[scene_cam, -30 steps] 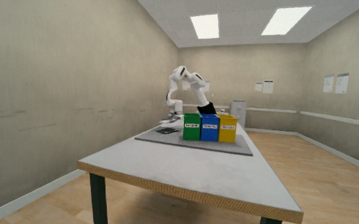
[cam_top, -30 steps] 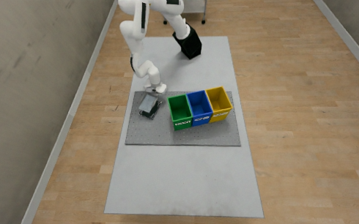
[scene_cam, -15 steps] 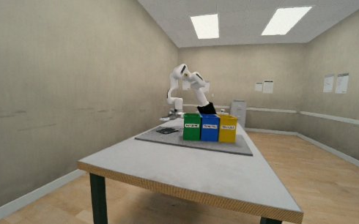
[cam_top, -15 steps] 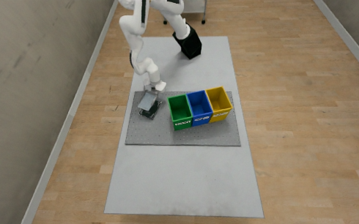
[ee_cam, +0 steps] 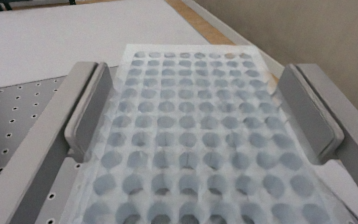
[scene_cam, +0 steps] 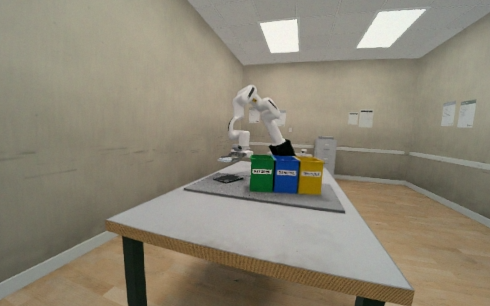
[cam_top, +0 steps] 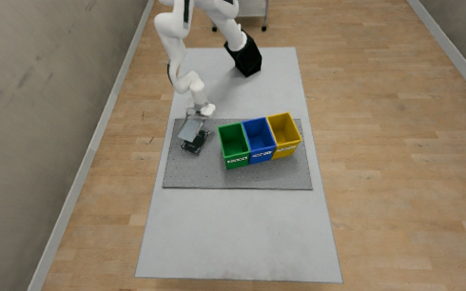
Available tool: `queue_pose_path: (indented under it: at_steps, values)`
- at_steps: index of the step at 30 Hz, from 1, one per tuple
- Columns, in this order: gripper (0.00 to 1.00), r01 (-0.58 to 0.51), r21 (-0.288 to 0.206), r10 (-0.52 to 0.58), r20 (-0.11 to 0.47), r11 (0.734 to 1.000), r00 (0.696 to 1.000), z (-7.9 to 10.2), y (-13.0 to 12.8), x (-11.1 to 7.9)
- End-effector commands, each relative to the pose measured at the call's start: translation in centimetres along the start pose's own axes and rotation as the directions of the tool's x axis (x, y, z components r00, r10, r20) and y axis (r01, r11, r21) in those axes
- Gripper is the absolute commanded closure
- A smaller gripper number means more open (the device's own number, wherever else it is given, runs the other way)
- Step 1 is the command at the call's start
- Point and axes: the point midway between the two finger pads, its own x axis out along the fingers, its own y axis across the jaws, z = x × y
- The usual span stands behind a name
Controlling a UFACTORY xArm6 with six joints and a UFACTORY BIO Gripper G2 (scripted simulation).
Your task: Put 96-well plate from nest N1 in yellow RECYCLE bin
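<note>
The pale translucent 96-well plate [cam_top: 190,130] [scene_cam: 228,160] [ee_cam: 187,131] is held between both fingers of my gripper [ee_cam: 199,112], which is shut on its long sides. The plate is raised above the dark plate nest N1 [cam_top: 196,144] [scene_cam: 228,178], with a visible gap in the exterior view. The yellow bin [cam_top: 283,154] [scene_cam: 311,186] stands upright at the right end of the row of three. Its label is too blurred to read. The plate is left of the whole row in the top view.
The blue bin [cam_top: 261,159] [scene_cam: 286,186] stands upright in the middle of the row, close against the yellow one. The green bin [cam_top: 237,165] [scene_cam: 262,186] stands upright at the left end, nearest the nest. All three stand on the grey perforated board [cam_top: 193,178] [scene_cam: 210,193].
</note>
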Motion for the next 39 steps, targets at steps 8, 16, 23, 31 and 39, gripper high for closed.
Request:
queue_pose_path:
  at_steps: [8,16,23,31,39]
  values:
    - [1.00,0.000,0.001,0.000,0.001,1.000,1.000,1.7,0.0,0.1]
    - [1.00,0.000,0.001,0.000,0.001,1.000,1.000,3.1,0.0,0.1]
    - [1.00,0.000,0.001,0.000,0.001,1.000,1.000,3.9,0.0,0.1]
    - [1.00,0.000,0.001,0.000,0.001,1.000,1.000,5.2,0.0,0.1]
    - [1.00,0.000,0.001,0.000,0.001,1.000,1.000,6.2,0.0,0.1]
